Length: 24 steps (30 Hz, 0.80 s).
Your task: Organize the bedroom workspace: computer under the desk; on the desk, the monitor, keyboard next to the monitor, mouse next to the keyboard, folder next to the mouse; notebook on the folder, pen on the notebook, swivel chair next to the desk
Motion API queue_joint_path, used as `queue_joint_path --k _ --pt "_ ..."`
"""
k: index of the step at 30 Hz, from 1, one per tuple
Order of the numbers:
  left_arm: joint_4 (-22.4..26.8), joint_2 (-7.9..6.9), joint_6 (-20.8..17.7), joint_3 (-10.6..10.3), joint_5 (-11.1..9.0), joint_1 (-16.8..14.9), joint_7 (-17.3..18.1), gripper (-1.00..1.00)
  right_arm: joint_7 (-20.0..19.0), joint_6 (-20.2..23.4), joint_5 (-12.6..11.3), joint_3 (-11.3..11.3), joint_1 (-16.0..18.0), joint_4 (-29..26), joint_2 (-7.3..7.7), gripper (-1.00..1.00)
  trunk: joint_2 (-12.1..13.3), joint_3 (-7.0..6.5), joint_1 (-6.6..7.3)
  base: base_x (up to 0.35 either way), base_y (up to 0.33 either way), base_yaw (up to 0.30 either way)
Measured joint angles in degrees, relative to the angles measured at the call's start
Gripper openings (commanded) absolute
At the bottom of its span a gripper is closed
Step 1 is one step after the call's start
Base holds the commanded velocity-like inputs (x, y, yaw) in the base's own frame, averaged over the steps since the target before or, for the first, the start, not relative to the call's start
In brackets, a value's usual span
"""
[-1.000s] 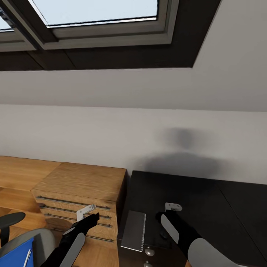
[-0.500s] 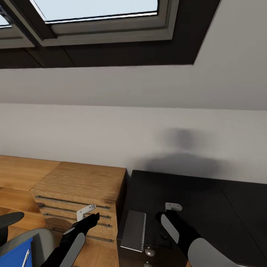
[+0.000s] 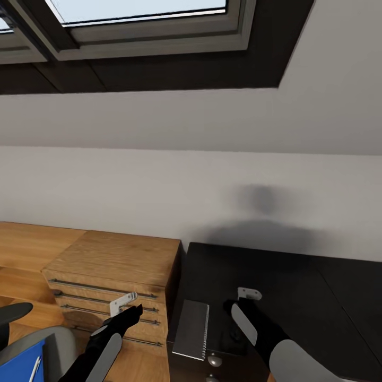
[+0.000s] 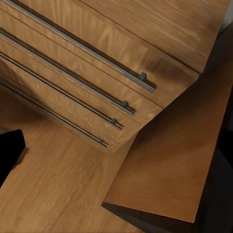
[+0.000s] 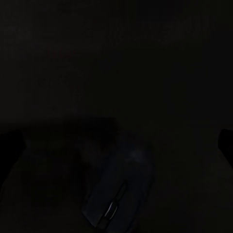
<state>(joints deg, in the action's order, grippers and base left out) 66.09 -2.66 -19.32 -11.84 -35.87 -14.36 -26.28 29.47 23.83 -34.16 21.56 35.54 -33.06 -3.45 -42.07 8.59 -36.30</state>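
- An attic room in a home, fitted out as a study corner: a white sloping ceiling runs down to a low knee wall, and a roof window with a pale frame is set into the slope, with sky behind the glass.
- A light wooden drawer chest with long metal bar handles stands against the wall on a wooden floor.
- Just beside the chest stands a desk with a glossy black top and round drawer knobs at its front.
- A swivel chair with grey padding and a black armrest holds a blue folder.
- A computer mouse lies on the dark desk.
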Motion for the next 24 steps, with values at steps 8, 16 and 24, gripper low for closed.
queue_joint_path --k 8,16,24 --pt "0.00 0.00 0.01 0.00 0.01 0.00 0.00 1.00 0.09 0.35 -0.05 -1.29 0.00 -1.34 0.06 1.00 -3.22 1.44 -1.76 0.000 0.000 0.000" --pt "0.00 0.00 0.06 0.00 0.04 0.00 0.00 1.00 0.10 0.40 -0.08 -1.69 0.00 -1.55 0.06 1.00 -6.43 3.25 -3.52 0.000 0.000 0.000" --pt "0.00 0.00 0.06 0.00 0.04 0.00 0.00 1.00 0.06 0.24 -0.09 -1.89 0.02 -1.58 0.06 1.00 -9.64 5.17 -5.28 0.000 0.000 0.000"
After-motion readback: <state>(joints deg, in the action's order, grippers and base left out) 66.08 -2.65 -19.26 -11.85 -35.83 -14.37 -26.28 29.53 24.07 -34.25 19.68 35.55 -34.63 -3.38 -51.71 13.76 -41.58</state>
